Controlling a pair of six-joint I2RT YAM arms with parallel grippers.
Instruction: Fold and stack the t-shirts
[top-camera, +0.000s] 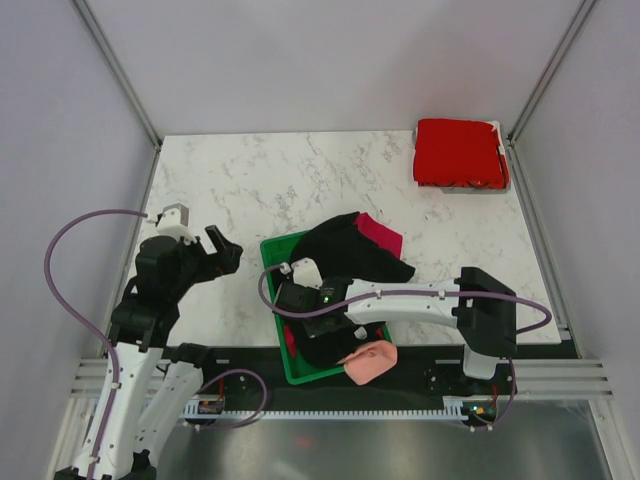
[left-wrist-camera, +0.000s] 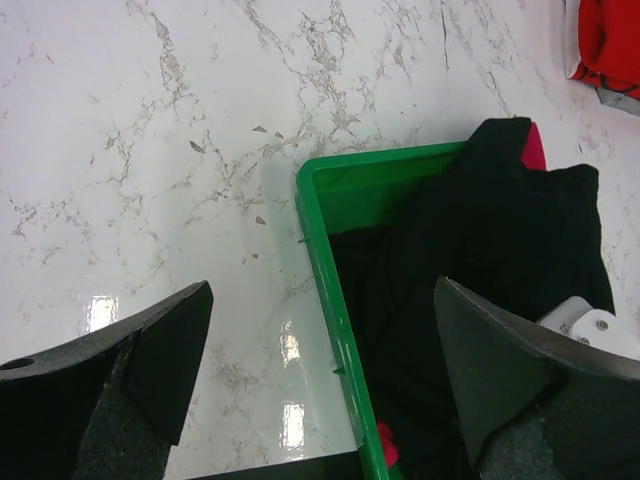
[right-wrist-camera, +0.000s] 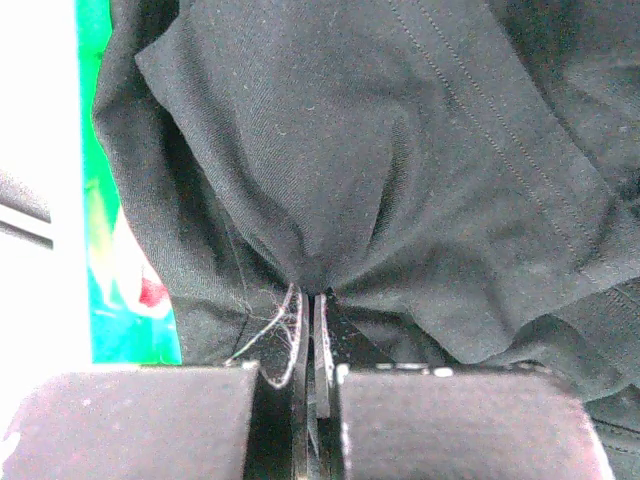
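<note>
A black t-shirt (top-camera: 345, 255) lies heaped in the green bin (top-camera: 272, 252) and spills over its far right side. It also shows in the left wrist view (left-wrist-camera: 470, 260). My right gripper (right-wrist-camera: 311, 295) is shut on a pinch of the black t-shirt (right-wrist-camera: 340, 150) inside the bin. A magenta t-shirt (top-camera: 383, 235) peeks out under the black one. A peach t-shirt (top-camera: 370, 362) hangs over the bin's near right corner. A folded red t-shirt (top-camera: 458, 152) lies at the far right corner of the table. My left gripper (top-camera: 222, 250) is open and empty, left of the bin, above the marble table (left-wrist-camera: 180, 150).
The green bin's left wall (left-wrist-camera: 330, 290) runs between my left fingers in the left wrist view. The right arm's white link (top-camera: 410, 298) stretches across the bin from the right. Grey enclosure walls and metal posts border the table.
</note>
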